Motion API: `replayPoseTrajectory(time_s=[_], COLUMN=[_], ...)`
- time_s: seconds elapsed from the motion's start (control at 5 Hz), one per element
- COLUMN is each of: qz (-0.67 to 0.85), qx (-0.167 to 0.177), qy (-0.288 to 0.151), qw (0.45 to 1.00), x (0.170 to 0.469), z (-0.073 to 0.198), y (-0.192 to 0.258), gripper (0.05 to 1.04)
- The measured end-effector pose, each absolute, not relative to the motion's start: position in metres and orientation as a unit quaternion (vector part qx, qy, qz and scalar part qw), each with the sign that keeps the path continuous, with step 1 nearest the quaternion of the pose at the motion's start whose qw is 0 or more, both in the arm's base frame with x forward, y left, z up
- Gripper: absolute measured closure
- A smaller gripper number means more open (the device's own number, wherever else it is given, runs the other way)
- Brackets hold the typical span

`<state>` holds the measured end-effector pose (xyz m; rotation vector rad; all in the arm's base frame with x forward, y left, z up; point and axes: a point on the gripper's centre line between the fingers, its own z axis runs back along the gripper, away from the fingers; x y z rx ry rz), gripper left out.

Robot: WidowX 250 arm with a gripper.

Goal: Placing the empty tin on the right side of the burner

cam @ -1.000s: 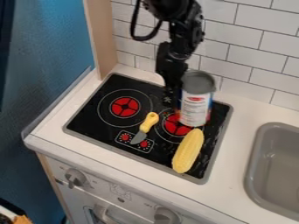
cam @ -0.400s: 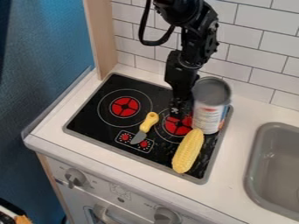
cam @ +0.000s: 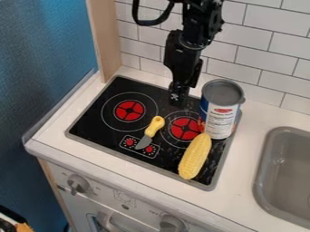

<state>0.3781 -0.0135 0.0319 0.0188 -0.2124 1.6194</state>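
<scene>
Claw backed off from tin; tin nudged slightly right of burner.
Tin's upright at burner's right side. Claw's behind burner, off to its left, apart from tin; can't tell from where I stand if it's open or closed. Risk: another high sideways shove tips it, being light and tall, or corn at burner's front right snags its base.

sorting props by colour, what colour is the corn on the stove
The corn is pale yellow all over, seen best in the current camera view.
</scene>
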Motion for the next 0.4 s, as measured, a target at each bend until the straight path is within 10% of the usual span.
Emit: replayPoseTrajectory(time_s=[0.4], qz=[0.7], qx=[0.005], qy=[-0.112], qw=[0.705], x=[0.3698], z=[0.072], y=[-0.0049], gripper=[0.084])
